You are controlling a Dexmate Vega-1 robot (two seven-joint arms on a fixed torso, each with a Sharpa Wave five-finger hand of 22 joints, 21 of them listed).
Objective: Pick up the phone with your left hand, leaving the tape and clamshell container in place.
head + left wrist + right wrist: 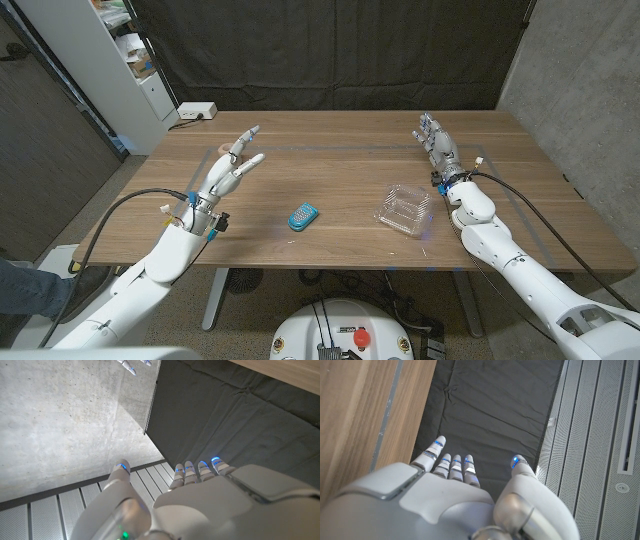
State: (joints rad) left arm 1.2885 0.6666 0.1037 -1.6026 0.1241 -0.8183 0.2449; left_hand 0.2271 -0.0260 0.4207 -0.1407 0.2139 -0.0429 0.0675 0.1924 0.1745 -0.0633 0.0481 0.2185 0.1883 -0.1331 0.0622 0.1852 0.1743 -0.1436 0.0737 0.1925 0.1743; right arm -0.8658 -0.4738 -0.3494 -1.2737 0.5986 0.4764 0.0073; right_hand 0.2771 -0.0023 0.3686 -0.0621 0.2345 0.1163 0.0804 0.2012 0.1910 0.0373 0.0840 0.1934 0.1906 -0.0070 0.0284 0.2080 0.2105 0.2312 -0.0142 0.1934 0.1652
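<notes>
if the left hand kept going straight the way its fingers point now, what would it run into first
Nothing on the table, as far as the head view shows. The left hand points toward the far edge, open and empty, with bare wooden table ahead. The phone lies off to its side, outside that line.

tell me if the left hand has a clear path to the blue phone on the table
Probably yes. The left hand is open with nothing in its fingers, and only bare wooden table lies between it and the small blue phone. The clear plastic clamshell container sits on the phone's far side, out of the way.
</notes>
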